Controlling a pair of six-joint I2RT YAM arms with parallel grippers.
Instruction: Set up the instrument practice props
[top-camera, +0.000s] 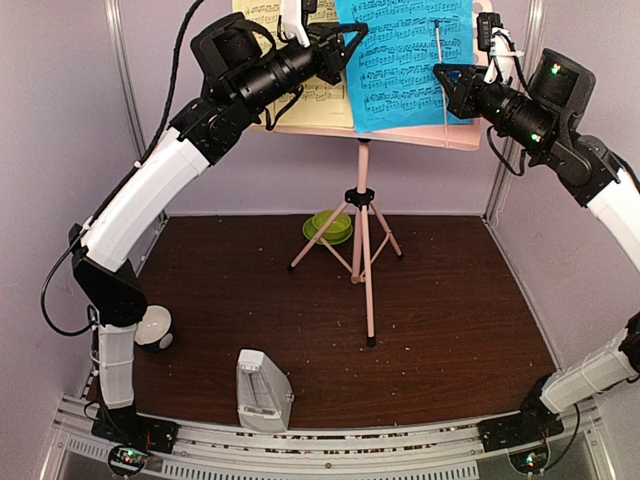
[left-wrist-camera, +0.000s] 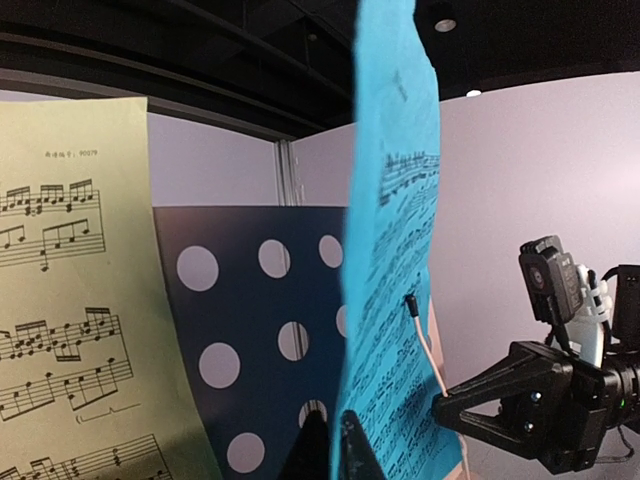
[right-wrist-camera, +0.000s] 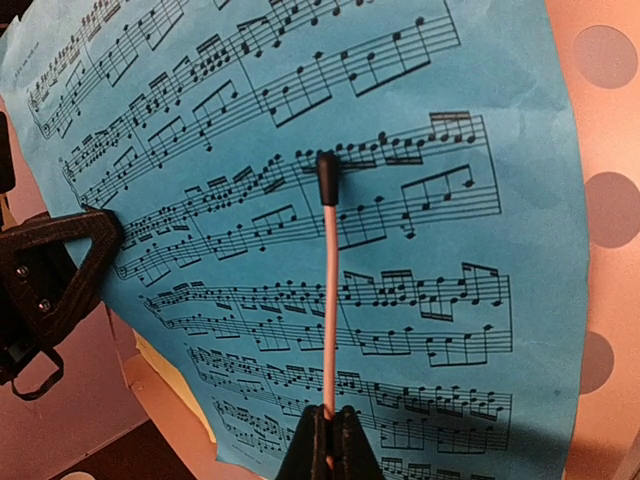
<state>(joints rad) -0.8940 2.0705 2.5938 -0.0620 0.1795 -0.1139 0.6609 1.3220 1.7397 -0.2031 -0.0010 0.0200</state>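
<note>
You are working on the page-setting step. The pink music stand (top-camera: 362, 240) is standing upright on its tripod legs towards the back of the desk (top-camera: 460, 310). The yellow page (top-camera: 318, 104) is resting on the left half of its panel, and the blue page (top-camera: 400, 60) is lying over the right half.

Your left tool (left-wrist-camera: 333, 452) is pinching the blue page at its inner edge, fingers closed on the paper and holding it against the hole-punched panel. Your right tool (right-wrist-camera: 330, 445) is clamped on the thin pink retaining wire (right-wrist-camera: 328, 290) near its middle. The wire's black tip is lying across the middle of the blue page.

The next move looks like seating that wire flat on the paper so it pins the sheet. After that, both tools need to let go, the left one first only if the page is sitting square on the ledge. Go gently, because the wire is thin and the stand is light on its legs, so a sideways pull could tip it or crease the page.

The metronome (top-camera: 262, 392) is waiting near the front edge of the desk, well apart from the stand. Its placing appears to be what is left.
</note>
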